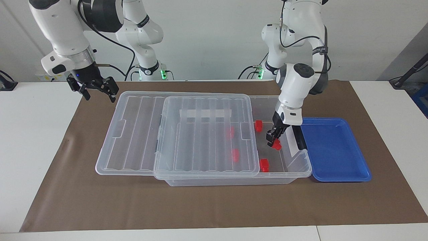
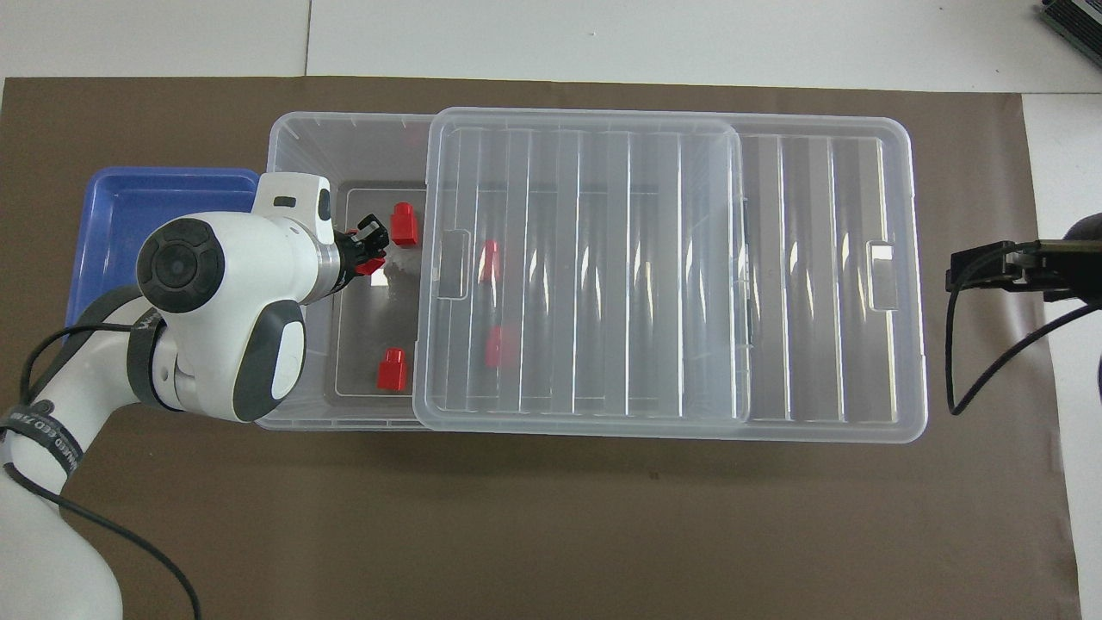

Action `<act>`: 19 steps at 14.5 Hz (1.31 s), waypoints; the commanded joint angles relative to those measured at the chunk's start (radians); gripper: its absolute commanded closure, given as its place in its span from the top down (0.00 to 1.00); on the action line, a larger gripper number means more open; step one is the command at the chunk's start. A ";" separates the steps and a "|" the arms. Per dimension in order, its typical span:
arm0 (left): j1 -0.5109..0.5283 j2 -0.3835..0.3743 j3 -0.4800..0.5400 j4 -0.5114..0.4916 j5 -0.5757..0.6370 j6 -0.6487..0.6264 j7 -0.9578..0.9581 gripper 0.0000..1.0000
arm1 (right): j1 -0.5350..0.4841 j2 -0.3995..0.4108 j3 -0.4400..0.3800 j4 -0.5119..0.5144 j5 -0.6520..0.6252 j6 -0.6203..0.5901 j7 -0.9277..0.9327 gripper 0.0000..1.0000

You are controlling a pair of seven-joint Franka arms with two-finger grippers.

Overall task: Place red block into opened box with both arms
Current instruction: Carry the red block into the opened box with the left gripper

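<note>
Here the left gripper (image 1: 273, 141) is clamped on a red block (image 1: 276, 144), reaching down inside the uncovered end of the clear storage box (image 1: 301, 167), with the slid-aside lid (image 1: 207, 134) beside it. The right gripper (image 1: 97, 89), fingers spread and empty, hangs over the worktop (image 1: 36, 134) by the lid's overhanging end.

Facing view high, overhead steep; share box (image 1: 294, 167).

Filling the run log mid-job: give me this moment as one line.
left gripper: shut on red block, inside open end of box | right gripper: open, raised near lid | blue tray: bare
</note>
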 commanded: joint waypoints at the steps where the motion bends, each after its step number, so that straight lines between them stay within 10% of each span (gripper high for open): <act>1: -0.019 0.026 0.021 -0.007 0.001 0.034 0.027 0.00 | -0.004 0.024 0.005 0.087 0.006 -0.107 -0.020 1.00; 19: -0.058 0.109 0.017 -0.024 0.258 0.025 0.168 0.00 | -0.015 0.021 0.005 0.071 0.024 -0.081 -0.029 1.00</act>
